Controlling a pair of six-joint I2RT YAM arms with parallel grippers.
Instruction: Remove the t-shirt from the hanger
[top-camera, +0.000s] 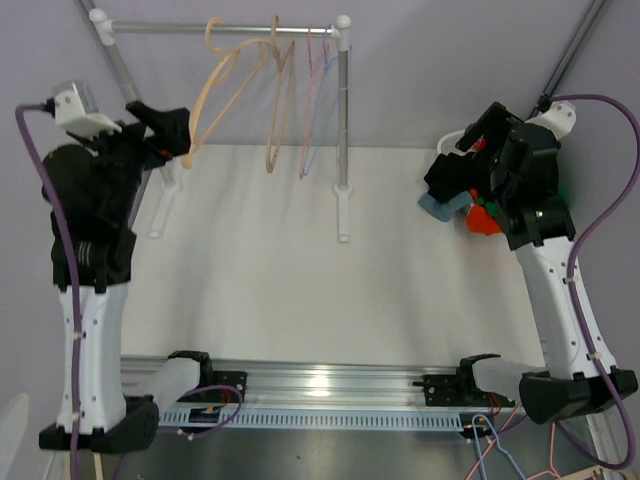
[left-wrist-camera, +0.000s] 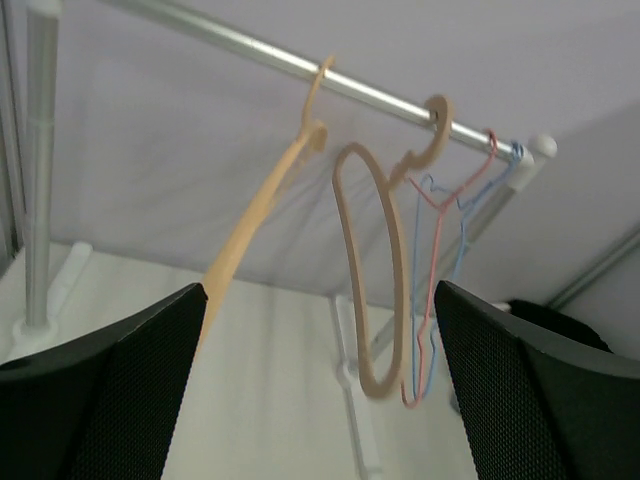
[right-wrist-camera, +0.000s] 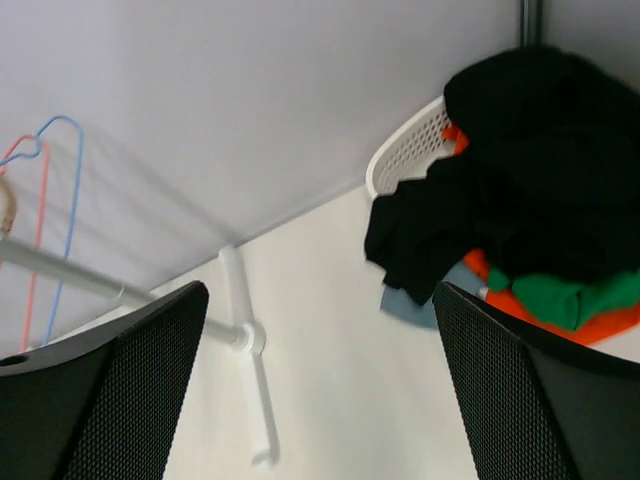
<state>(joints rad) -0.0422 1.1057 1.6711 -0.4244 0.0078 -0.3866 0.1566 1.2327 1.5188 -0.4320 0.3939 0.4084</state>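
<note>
Rail (top-camera: 225, 30) with hangers (top-camera: 235, 85), all bare; black t-shirt (right-wrist-camera: 520, 180) lay heaped on other clothes in the basket (right-wrist-camera: 405, 150) at the table's (top-camera: 300, 270) right; left hand (left-wrist-camera: 320, 300) and right hand (right-wrist-camera: 320, 300) gaped wide, holding nothing; removal judged complete.

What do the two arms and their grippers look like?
Both arms match: left arm and right arm have white lower links, black bases and black upper joints. A purple cable loops along each. The fingers are black, broad, with a fine mesh-textured face. No markings are legible.
</note>
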